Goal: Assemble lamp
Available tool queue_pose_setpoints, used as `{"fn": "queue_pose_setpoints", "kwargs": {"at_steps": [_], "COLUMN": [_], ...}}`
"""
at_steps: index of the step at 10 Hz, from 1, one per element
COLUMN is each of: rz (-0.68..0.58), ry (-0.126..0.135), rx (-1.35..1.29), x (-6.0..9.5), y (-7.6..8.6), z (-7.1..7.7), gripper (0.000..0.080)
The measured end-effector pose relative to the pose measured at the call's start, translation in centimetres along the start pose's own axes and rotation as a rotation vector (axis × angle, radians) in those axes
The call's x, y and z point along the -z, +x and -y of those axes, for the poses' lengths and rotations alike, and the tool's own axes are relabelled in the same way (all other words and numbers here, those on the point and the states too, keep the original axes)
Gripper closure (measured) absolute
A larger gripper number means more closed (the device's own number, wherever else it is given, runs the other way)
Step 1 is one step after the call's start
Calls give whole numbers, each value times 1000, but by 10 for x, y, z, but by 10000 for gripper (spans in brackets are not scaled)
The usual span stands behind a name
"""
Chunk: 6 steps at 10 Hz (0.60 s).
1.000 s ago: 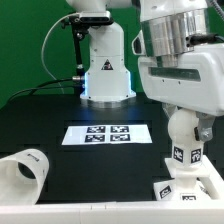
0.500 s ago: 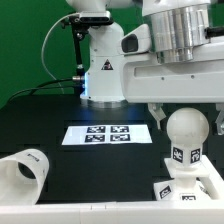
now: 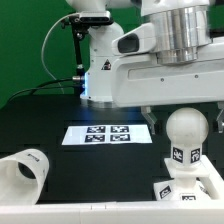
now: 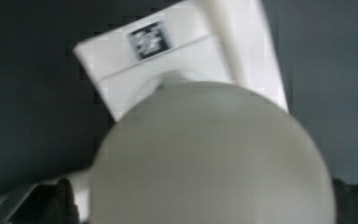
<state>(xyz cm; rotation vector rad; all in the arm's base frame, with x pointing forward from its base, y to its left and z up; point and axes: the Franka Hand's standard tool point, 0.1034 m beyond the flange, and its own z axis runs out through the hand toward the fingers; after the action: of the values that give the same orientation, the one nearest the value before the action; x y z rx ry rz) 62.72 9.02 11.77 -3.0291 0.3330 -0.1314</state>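
The white robot arm (image 3: pixel 105 55) rises at the bench's (image 3: pixel 40 125) far edge and reaches forward over it. The marker board (image 3: pixel 107 134) lies flat mid-bench. The lamp's shade (image 3: pixel 22 172) lies on its side at the front corner on the exterior view's left. At the front corner on the exterior view's right stands the blocky base (image 3: pixel 192 190), with the round-headed bulb (image 3: pixel 187 135) upright on it. The gripper (image 3: pixel 187 106) hangs just above the bulb, jaws spread wide and gripping nothing. One finger (image 3: pixel 150 113) stands clear of the bulb's head.
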Motion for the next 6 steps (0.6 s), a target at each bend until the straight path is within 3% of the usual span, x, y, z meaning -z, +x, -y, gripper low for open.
{"fn": "queue_pose_setpoints", "kwargs": {"at_steps": [2, 5, 6], "rz": [-10, -18, -19], "ry": [-51, -50, -49], "rx": [335, 330, 312], "x": [-1, -1, -1], "y": [-1, 0, 0], "z": [2, 1, 1], "gripper": [101, 127, 229]}}
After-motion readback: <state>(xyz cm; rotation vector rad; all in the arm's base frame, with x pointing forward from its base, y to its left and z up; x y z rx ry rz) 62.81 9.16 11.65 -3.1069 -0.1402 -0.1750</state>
